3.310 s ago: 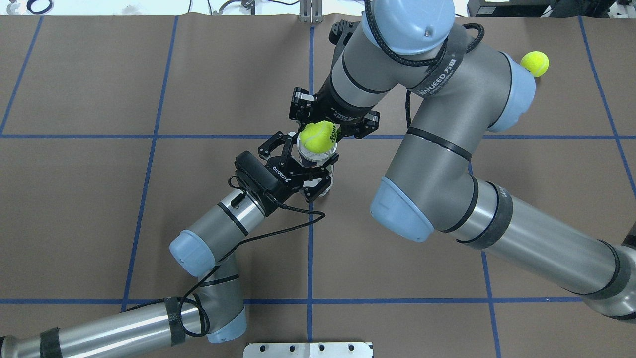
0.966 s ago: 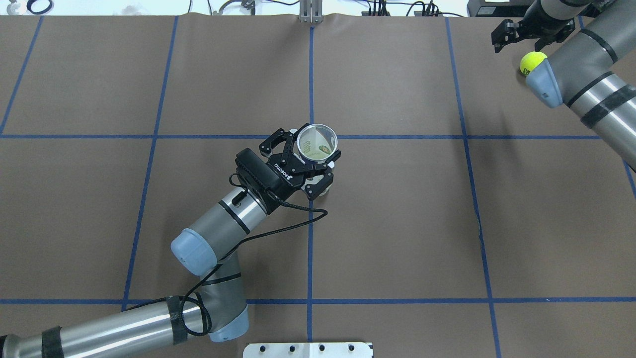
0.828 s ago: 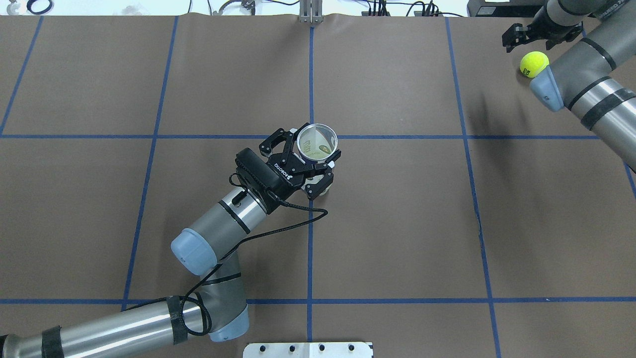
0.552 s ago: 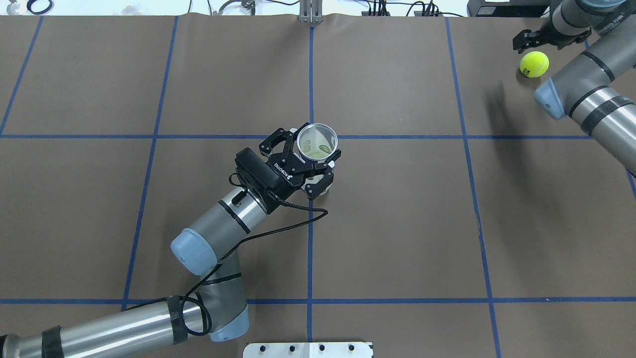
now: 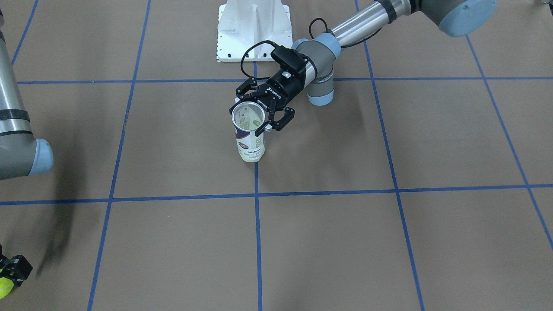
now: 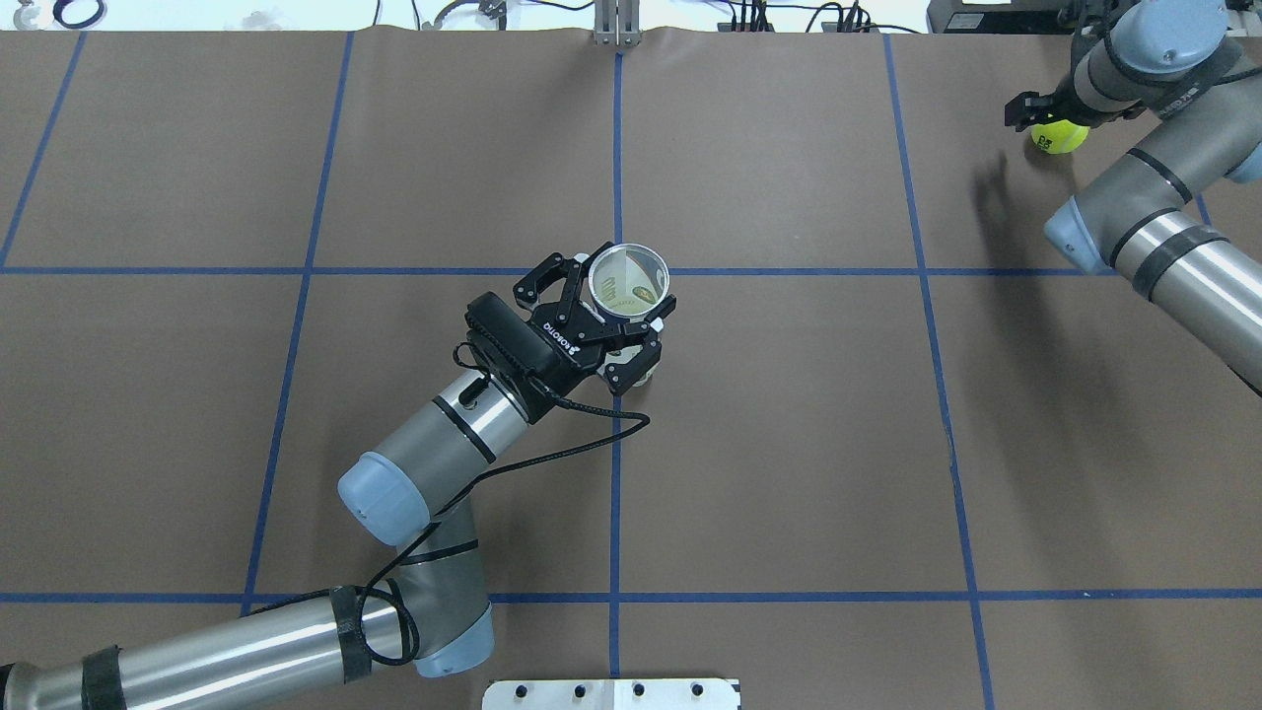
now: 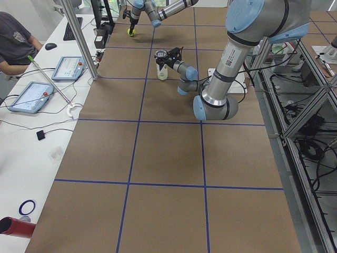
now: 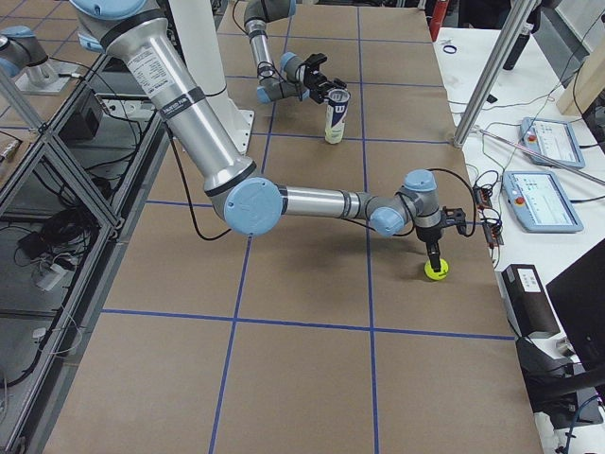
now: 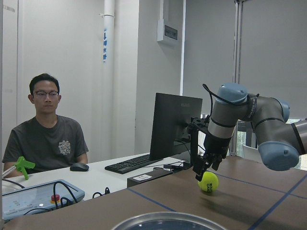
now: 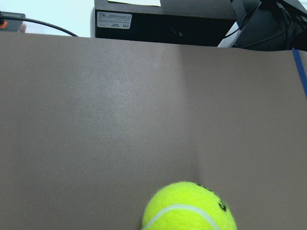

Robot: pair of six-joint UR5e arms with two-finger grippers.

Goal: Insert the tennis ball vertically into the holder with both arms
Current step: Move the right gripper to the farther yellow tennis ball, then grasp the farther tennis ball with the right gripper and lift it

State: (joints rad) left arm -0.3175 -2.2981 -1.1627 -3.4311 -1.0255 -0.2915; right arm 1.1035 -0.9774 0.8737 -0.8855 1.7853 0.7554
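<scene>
Mid-worktop, on a blue tape line: the clear cylindrical tennis-ball can [image 5: 251, 144] with white and navy label and silver rim stands upright on the brown paper-covered worktop [image 6: 789, 444]. Its mouth is open and faces up. A yellowish patch shows deep inside; I cannot make out what it is.

The left tool [image 6: 627, 296], black and marked ROBOTIQ, reaches in level from the robot's side. Its two fingers are clamped on the can's upper part, just under the rim, one on each side.

At the far right corner of the worktop, near the edge, the yellow-green tennis ball [image 6: 1061, 137] lies on the paper, well apart from the can. The right tool [image 9: 205, 168] points down at a slant over it. Its fingers stand apart, with the tips at the top of the ball. I cannot tell whether they touch it. In the right wrist view the ball [image 10: 189, 209] sits low in the frame, bare, with nothing closed on it.

The white metal pedestal base [image 5: 252, 30] stands at the robot's edge of the worktop. Beyond the ball are a dark monitor [image 9: 175, 125] and a seated person in a grey T-shirt [image 9: 48, 141] at a white desk.
</scene>
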